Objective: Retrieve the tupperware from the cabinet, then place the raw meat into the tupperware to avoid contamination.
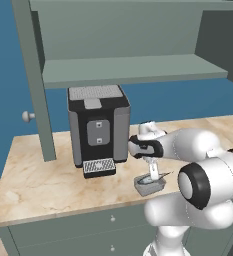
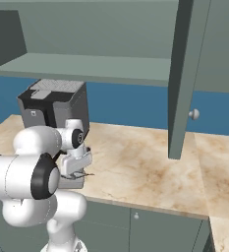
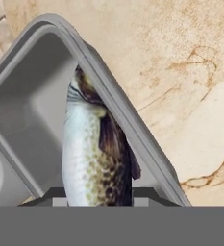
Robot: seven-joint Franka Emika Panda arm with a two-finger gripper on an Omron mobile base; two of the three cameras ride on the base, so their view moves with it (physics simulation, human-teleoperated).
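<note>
On the counter (image 1: 48, 170) before the coffee machine (image 1: 98, 127) your tupperware (image 1: 149, 185) is already out, the raw meat (image 3: 96, 158) hanging inside it between your jaws; whether they still grip I cannot tell.

Flat, even rendered light with no single evident source. The beige marble tabletop (image 1: 48, 170) is bright and free of glare. The grey-green wall cabinet (image 1: 128, 40) darkens in its interior towards 2 o'clock. Edges stay crisp, without blur or distortion. The close hand view looks coarse, its textures smeared.
</note>
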